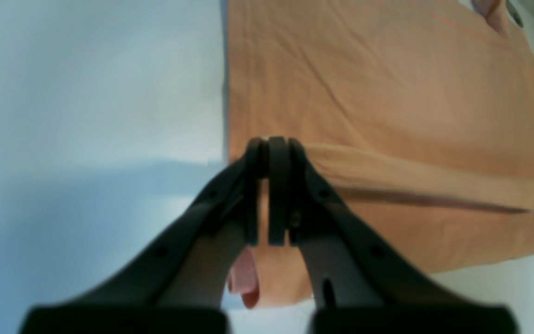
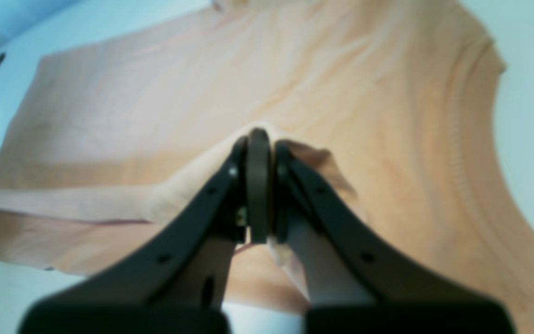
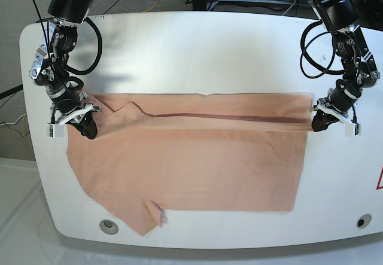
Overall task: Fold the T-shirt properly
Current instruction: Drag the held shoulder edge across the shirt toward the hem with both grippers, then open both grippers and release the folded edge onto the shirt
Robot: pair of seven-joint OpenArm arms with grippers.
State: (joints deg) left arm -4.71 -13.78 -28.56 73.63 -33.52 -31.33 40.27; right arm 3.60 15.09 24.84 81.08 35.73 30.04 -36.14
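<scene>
The T-shirt (image 3: 191, 157) lies spread on the white table (image 3: 197, 49), its near edge folded over toward the far side. Only the base view shows both ends of that fold pinched: the right gripper (image 3: 88, 130) clamps cloth at one end, the left gripper (image 3: 317, 121) at the other. The wrist views are blurred; each shows closed tips biting peach fabric, some of the shirt's edges in view.

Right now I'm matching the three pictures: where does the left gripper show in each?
Left wrist: left gripper at bottom centre, shut on the T-shirt edge.
Right wrist: not in it; that gripper is the right one.
Base: at the right, pinching the shirt's corner.
Shared landmark: the raised fold ridge running across the shirt between the grippers, also in the left wrist view.
</scene>
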